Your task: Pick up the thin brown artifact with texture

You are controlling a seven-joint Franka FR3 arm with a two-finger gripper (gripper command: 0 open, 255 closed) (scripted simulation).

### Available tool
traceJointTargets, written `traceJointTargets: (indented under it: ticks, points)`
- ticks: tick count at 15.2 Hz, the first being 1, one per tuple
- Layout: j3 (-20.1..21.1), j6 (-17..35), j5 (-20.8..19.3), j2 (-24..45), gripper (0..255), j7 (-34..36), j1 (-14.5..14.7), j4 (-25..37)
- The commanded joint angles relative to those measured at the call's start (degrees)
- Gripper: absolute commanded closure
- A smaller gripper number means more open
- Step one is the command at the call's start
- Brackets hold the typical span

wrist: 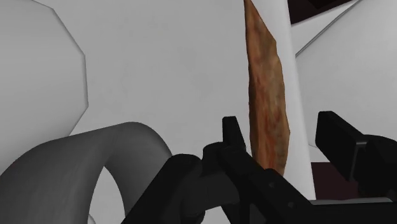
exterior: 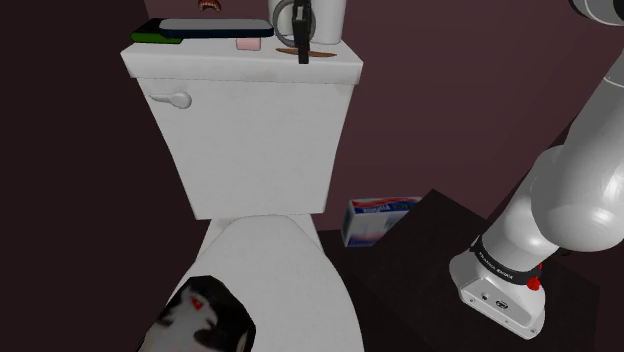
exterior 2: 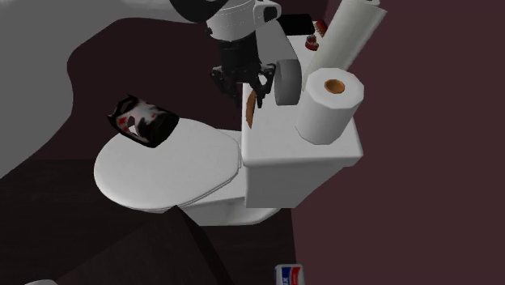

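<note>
The thin brown textured artifact (wrist: 267, 95) lies flat on the white toilet tank lid (exterior: 250, 68), a long pointed sliver. It also shows as a brown strip (exterior 2: 251, 109) near the lid's edge and beside the black fingers (exterior: 318, 50). My black gripper (wrist: 280, 137) is low over the lid and open, one finger (wrist: 232, 137) close to one side of the artifact and the other finger (wrist: 337, 140) clearly apart from it. The gripper (exterior: 303, 55) points down at the lid's right part in the shoulder view and hangs just above the strip (exterior 2: 243, 87) in the second exterior view.
A grey ring-shaped handle (wrist: 95, 165) sits right beside the gripper. A toilet paper roll (exterior 2: 332, 101) stands on the lid, with flat dark and green items (exterior: 200, 30) and a small pink piece (exterior: 245, 43). A black-and-white object (exterior 2: 142, 120) lies on the seat; a box (exterior: 375, 218) on the floor.
</note>
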Motion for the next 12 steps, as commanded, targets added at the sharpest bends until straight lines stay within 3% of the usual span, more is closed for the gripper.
traceJointTargets:
  ticks: [1,6,12]
  points:
    - [-0.2,0.2,-0.1,0.4,255,0.0,-0.1,-0.2]
    - [-0.2,0.5,-0.1,0.6,255,-0.1,-0.3,-0.2]
    - [-0.1,-4.8,-0.5,2.3,255,-0.8,0.1,6.6]
